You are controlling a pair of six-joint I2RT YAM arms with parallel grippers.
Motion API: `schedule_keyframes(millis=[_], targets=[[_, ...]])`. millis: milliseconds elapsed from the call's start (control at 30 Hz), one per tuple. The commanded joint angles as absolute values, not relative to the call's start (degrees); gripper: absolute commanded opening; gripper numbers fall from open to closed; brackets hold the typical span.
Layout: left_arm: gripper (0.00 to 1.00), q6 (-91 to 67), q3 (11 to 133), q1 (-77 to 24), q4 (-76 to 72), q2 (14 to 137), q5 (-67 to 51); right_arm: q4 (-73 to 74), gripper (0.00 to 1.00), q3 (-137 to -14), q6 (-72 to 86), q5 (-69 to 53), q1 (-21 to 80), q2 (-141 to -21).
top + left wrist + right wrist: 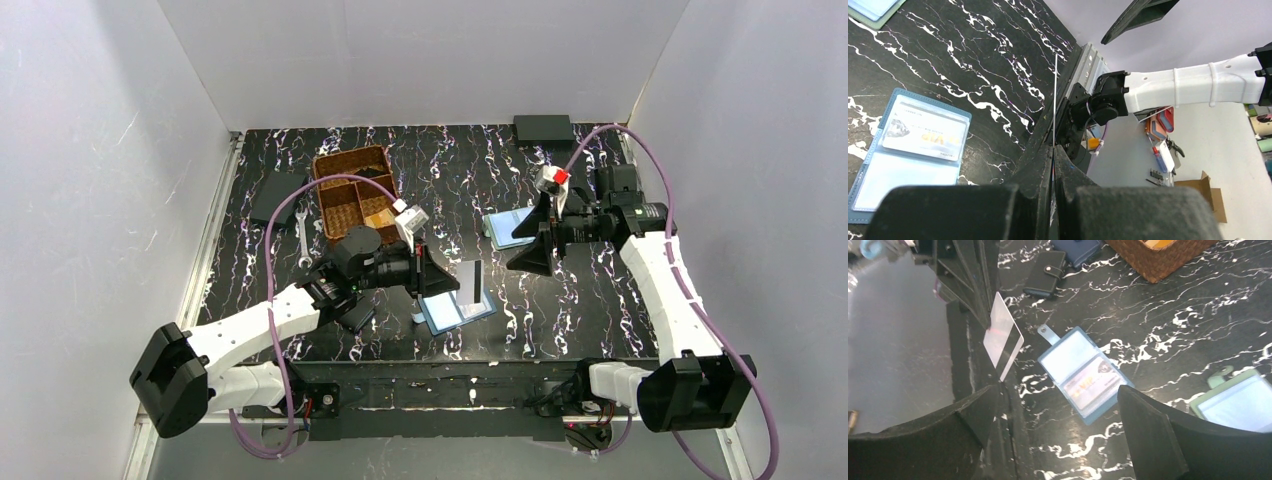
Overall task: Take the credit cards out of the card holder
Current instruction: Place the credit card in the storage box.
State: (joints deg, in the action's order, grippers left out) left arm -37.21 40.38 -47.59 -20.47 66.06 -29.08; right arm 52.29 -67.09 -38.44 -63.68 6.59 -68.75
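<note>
Standing on edge in the left pincer, one credit card is clamped between the shut jaws. It is so thin that the left wrist view shows it only as a pale line. It is stiff, glossy plastic, whitish with a dark stripe along one side. It rises just beside the card holder, which lies open and flat on the black, white-veined worktop between the two arms. The right pincer has its jaws wide apart and empty, pointing toward the holder, with the held card just beyond it. A second card, printed VIP, lies flat under a clear, soft sleeve in the steel-blue holder, its long axis across the pocket. The left pincer is nearer to it but full, so the free right one looks better placed to take it.
</note>
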Motion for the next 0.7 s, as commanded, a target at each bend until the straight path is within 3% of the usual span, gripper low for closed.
schedule_keyframes(millis=[0, 400, 667], targets=[[0.0, -33.2, 43.6, -48.3, -18.1, 64.1, -27.0, 43.8, 0.98, -63.0, -29.5, -69.2, 4.9, -65.4], [0.0, -30.2, 46.1, -49.9, -16.4, 65.3, -25.3, 19.7, 0.98, -52.8, -5.7, -75.4, 1.7, -63.3], [0.0, -28.7, 47.9, -51.0, -15.6, 66.2, -24.3, 13.6, 0.98, -50.3, 0.7, -76.2, 1.6, -63.0]])
